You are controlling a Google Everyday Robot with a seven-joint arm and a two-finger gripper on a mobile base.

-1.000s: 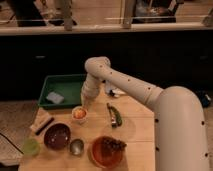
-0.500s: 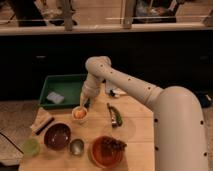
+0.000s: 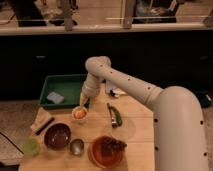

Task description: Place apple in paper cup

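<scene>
A paper cup [image 3: 79,115] stands on the wooden table [image 3: 135,132] just in front of the green tray. Something orange-red, which looks like the apple [image 3: 79,113], sits in the cup's mouth. My gripper [image 3: 83,102] hangs right above the cup, at the end of the white arm [image 3: 125,82] that reaches down from the right.
A green tray [image 3: 65,90] with a pale blue sponge [image 3: 54,97] is at the back left. A dark bowl [image 3: 57,135], a green cup [image 3: 31,146], a small metal cup [image 3: 76,146], a red bowl with food [image 3: 105,151] and a green pepper [image 3: 115,116] lie on the table.
The gripper has opened slightly over the cup; the orange-red thing stays in the cup's mouth.
</scene>
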